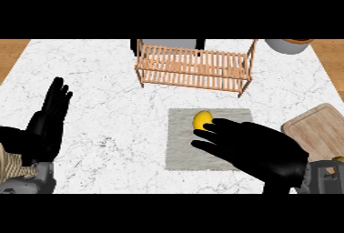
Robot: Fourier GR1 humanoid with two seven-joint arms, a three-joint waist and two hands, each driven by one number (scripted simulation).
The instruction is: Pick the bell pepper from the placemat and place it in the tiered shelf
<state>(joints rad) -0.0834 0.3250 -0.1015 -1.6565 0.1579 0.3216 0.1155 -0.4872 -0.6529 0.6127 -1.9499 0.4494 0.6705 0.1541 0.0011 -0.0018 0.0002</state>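
We look down on a white marble counter (101, 91) with a grey placemat (180, 152) lying at its middle. The yellow bell pepper (202, 119) sits on the placemat, close to its far edge and a little left of the mat's centre. It is not lifted; we see it resting on the cloth.

Our right hand (259, 150) comes in from the lower right and lies over the near right part of the placemat, hiding much of it. Its fingers (209, 128) are stretched out and spread toward the pepper, the foremost fingertip at the pepper's near side. They look to be touching it or just beside it, and we cannot tell which. Nothing is curled round the pepper, and the hand has hold of nothing.

Our left hand (43, 127) rests at the left edge of the view, well apart from the mat, fingers straight and pointing up, holding nothing.

The wooden tiered shelf (194, 68) stands at the far side of the counter, beyond the placemat and apart from it, its slatted levels bare. A wooden cutting board (319, 129) lies at the right edge, near our right forearm, and a grey round vessel (289, 45) shows at the far right corner
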